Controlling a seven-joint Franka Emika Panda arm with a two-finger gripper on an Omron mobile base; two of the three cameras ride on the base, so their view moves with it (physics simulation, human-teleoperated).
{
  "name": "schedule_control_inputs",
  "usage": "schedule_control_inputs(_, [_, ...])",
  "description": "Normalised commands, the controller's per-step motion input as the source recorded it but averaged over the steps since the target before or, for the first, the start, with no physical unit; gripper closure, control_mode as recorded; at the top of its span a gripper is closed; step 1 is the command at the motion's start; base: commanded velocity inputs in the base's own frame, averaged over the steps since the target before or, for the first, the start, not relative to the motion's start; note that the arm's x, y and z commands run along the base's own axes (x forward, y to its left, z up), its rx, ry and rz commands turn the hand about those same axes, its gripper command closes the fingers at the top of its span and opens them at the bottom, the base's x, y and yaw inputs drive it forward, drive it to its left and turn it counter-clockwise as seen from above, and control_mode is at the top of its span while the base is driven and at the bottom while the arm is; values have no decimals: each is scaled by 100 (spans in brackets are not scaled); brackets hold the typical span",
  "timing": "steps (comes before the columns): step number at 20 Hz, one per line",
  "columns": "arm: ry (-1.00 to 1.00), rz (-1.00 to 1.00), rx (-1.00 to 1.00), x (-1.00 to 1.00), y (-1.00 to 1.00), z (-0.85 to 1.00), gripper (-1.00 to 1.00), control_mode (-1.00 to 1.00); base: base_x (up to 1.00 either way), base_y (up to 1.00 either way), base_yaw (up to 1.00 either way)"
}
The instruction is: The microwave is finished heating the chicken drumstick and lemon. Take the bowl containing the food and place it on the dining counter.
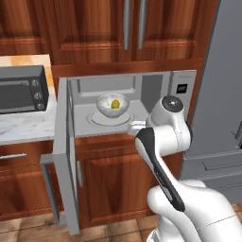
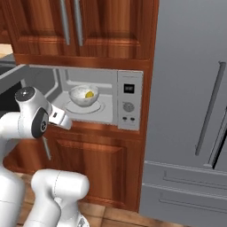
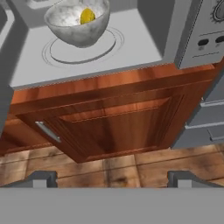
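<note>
While microwave [image 1: 123,101] door hangs open, bowl [image 3: 78,22] with lemon [image 3: 87,15] on turntable inside. Pincer [image 3: 112,178] spread, empty, outside, below. Approach step; next: raise, reach in, grip rim.

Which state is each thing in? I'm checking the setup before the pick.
microwave: door swung fully open
bowl: upright on the turntable, inside the microwave
lemon: in the bowl
pincer: open, empty, outside the microwave
cabinet door below: shut
</note>
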Motion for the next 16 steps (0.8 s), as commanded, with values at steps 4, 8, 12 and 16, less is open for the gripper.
schedule_control_inputs(4, [0,0,0,0,0,0,-100,100,43,28,0])
schedule_control_inputs(8, [0,1,6,32,-10,4,-100,-100,26,0,0])
schedule_control_inputs(12, [0,0,19,69,-31,14,-100,-100,0,0,0])
schedule_control_inputs(16, [0,-2,25,49,-30,25,-100,-100,0,0,0])
